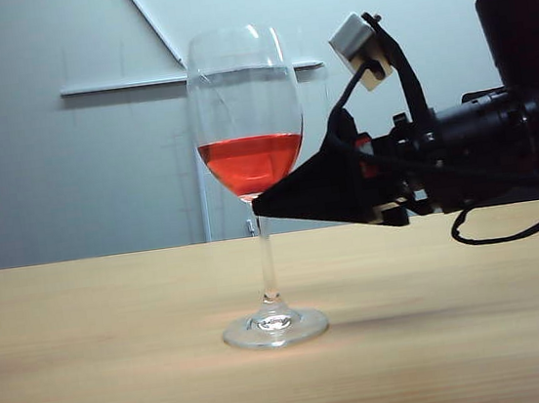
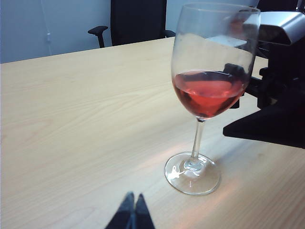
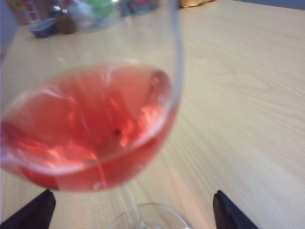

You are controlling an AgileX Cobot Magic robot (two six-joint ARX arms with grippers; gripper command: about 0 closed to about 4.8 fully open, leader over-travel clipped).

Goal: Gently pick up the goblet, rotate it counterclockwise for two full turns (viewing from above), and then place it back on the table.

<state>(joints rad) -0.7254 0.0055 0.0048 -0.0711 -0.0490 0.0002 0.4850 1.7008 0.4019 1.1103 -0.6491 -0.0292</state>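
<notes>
Goblet stands on the table; my right pincer gapes around its stem, fingertips cropped. My left pincer, clenched, barely shows.

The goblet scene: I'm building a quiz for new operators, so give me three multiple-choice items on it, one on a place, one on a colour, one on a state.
1. Where is the right claw?
A. At the top of the goblet's stem, just under the bowl
B. Resting flat on the table
C. Above the goblet's rim

2. What colour is the liquid in the goblet?
A. Clear
B. Red
C. Dark green

3. How does the goblet stand?
A. Lifted off the table
B. Tipped on its side
C. Upright, foot on the table

Answers:
1 A: the exterior view shows its dark tip at the stem's top, and in the right wrist view its open fingers flank the stem.
2 B: every view shows red liquid in the bowl.
3 C: the round foot sits flat on the wood, while the left claw stays shut and apart.
</notes>
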